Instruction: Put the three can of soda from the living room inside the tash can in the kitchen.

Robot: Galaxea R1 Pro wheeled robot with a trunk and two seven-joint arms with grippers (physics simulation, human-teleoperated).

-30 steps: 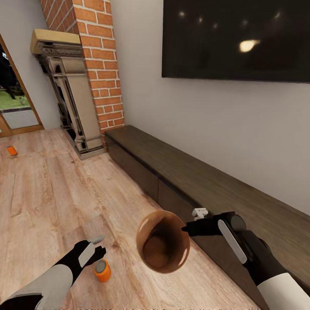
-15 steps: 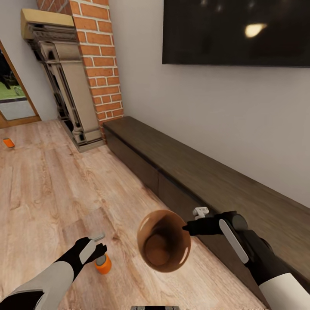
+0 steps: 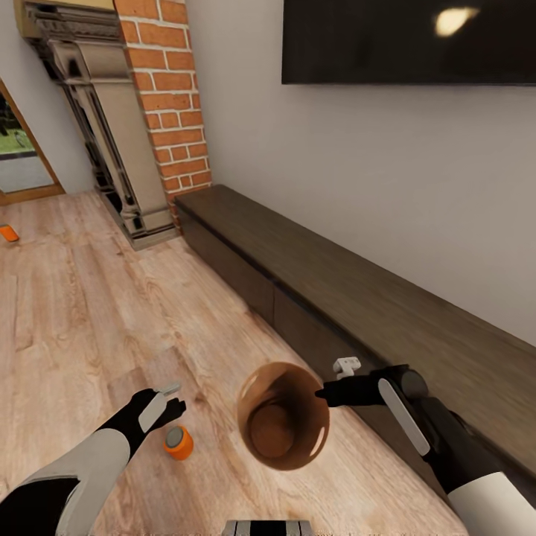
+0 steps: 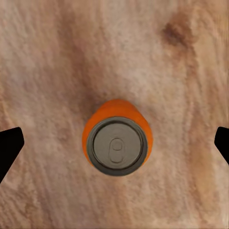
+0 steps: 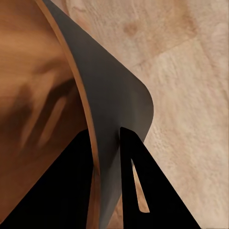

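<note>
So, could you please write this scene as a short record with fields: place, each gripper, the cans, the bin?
place: living room, wood floor, brick fireplace
left gripper: open, above an upright orange can
right gripper: shut on the bin's rim
bin: held off the floor, tilted, brown inside showing
other can: orange, lying far off on the floor

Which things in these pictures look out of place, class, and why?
Two orange soda cans are on the living-room floor: one upright below the open left claw, another lying far off near the glass door. The bin hangs in the air, its rim pinched by the right claw.
</note>
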